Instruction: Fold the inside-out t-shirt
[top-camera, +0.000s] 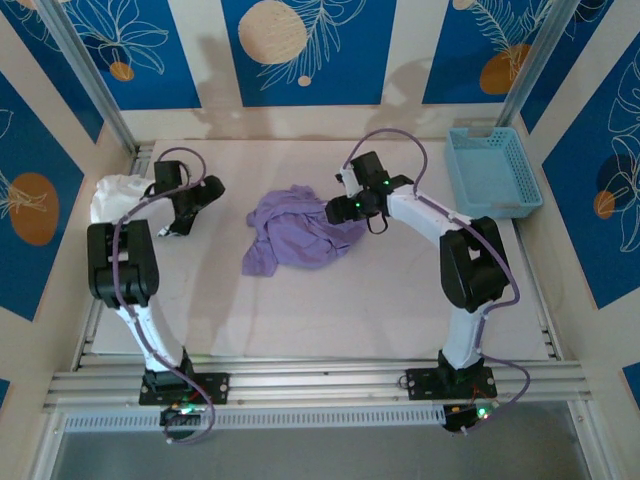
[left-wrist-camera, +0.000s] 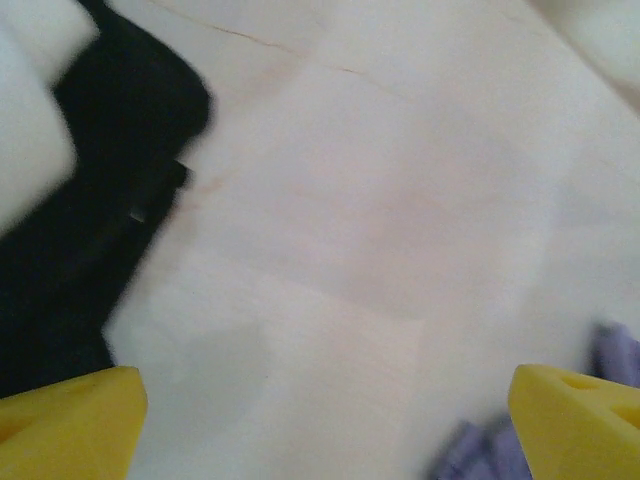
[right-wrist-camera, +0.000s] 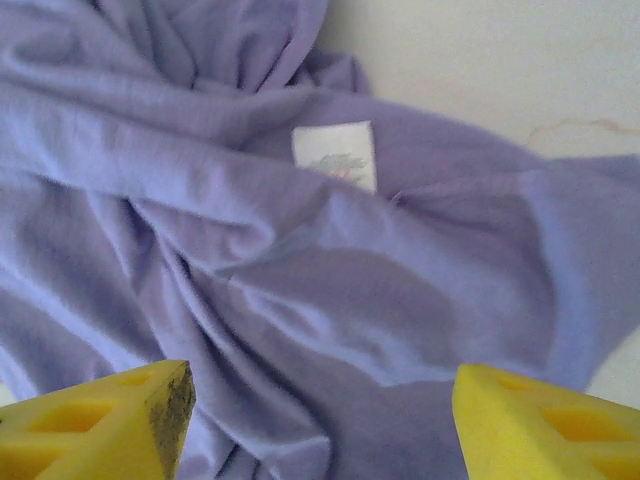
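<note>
From above, the shirt (top-camera: 296, 240) lies crumpled in a heap at the middle of the table (top-camera: 400, 310). The right gripper (top-camera: 335, 212) sits at the heap's right edge, over the cloth. The left gripper (top-camera: 180, 226) is well apart from the shirt, on the table's left side, near a white garment (top-camera: 112, 195) bunched at the left edge. A blue basket (top-camera: 490, 170) stands at the far right corner.

In the left wrist view, the two yellow fingers (left-wrist-camera: 70, 425) stand wide apart with only bare table between them and nothing gripped. A black garment (left-wrist-camera: 100, 210) lies to the left, with a blurred white shape beside it in the upper left corner. A bit of lavender cloth shows at the lower right, next to the right-hand finger.

In the right wrist view, the yellow fingers (right-wrist-camera: 100, 420) are spread, one at each lower corner, and the shirt's wrinkled folds lie beneath and between them, not pinched. A small white label (right-wrist-camera: 335, 155) shows on the cloth. Bare table shows at the upper right.
</note>
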